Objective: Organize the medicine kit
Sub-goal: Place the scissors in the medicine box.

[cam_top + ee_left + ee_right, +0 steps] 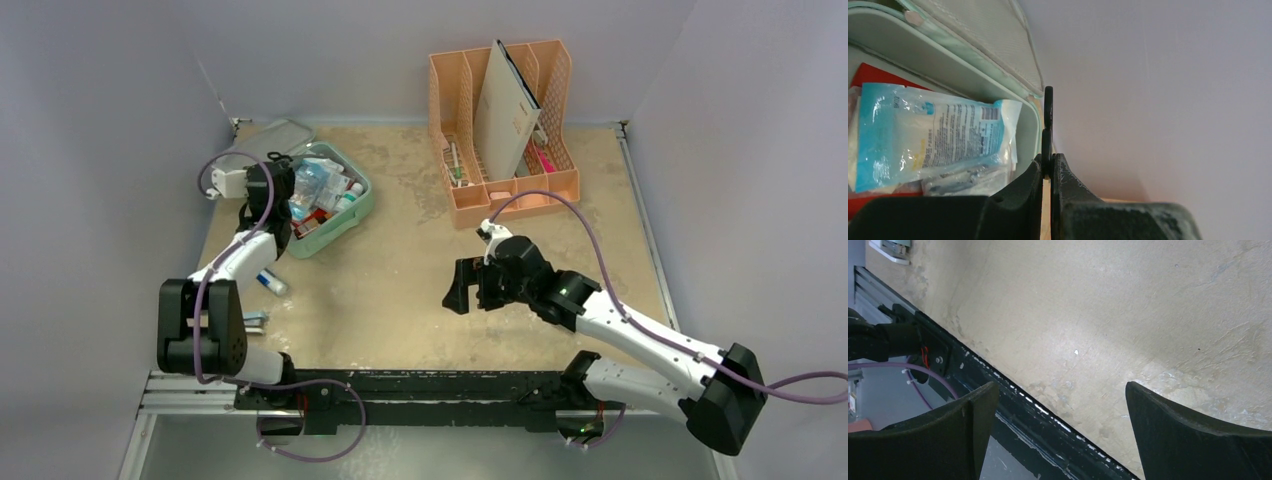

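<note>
Medicine kit (345,222): it lies open just beside my left fingers (1048,130), its rounded rim close to their tips. It is well apart from my right fingers (462,285).
Lid (270,135): thrown back flat beyond the left fingers, on the far side of the case.
Left fingers: pressed together. I can make out the black-handled scissors between them.
Right fingers: spread wide and holding nothing, hanging over bare tabletop (1108,315).
Contents: a blue-and-white sachet (933,135) lies on top, nearest the left fingers, with something red (873,75) under it. In the top view the case looks piled loosely.
Loose items: a small white tube (272,283) and a second small piece (252,320) lie on the tabletop behind the left fingers, toward the arm's base.
File organizer (505,130): peach, beyond the right fingers; I leave it alone.
How the case should handle: I judge it to be stiff, smooth plastic and fairly light, so a sideways nudge would likely slide it instead of lifting it.
Where I'd hold the case: across the side wall at the rim, one finger inside and one outside. For closing, I'd take the lid by its free edge, away from the hinge.
How the packets should handle: soft, crinkly and slippery, I expect. I'd pinch a sealed edge, not the puffed middle.
Risk: an overfilled heap may stop the lid seating.
</note>
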